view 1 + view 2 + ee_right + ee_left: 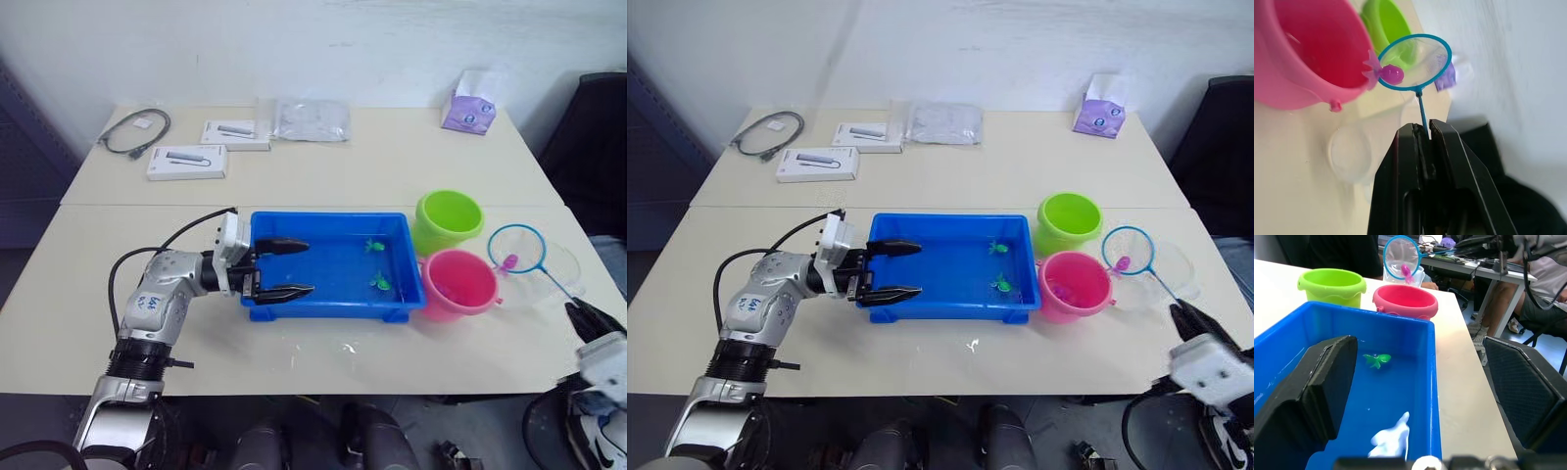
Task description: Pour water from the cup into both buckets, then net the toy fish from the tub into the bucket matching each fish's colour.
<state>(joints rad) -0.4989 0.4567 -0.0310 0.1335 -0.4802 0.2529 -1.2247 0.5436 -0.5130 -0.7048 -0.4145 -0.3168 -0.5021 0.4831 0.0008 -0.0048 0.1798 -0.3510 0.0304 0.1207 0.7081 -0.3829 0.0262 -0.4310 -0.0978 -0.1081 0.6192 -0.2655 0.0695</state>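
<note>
The blue tub sits near the middle of the counter, toward its front edge, holding shallow water and two green fish, both in the half nearer the buckets. The left gripper is released, its black fingers spread wide astride the tub's front wall, one finger over the water, the other outside along the front rim. Just right of the tub stand the two buckets, touching or nearly so: the green bucket further back, the pink bucket nearer the front edge; what lies inside them cannot be made out. The right gripper is clenched on the thin handle of the net, whose blue ring hangs just right of the pink bucket, above the clear cup that rests on the counter near the right edge. A pink fish lies in the net's mesh. At the back of the counter lie two white boxes, a coiled cable, a clear bag and a purple tissue pack.
</note>
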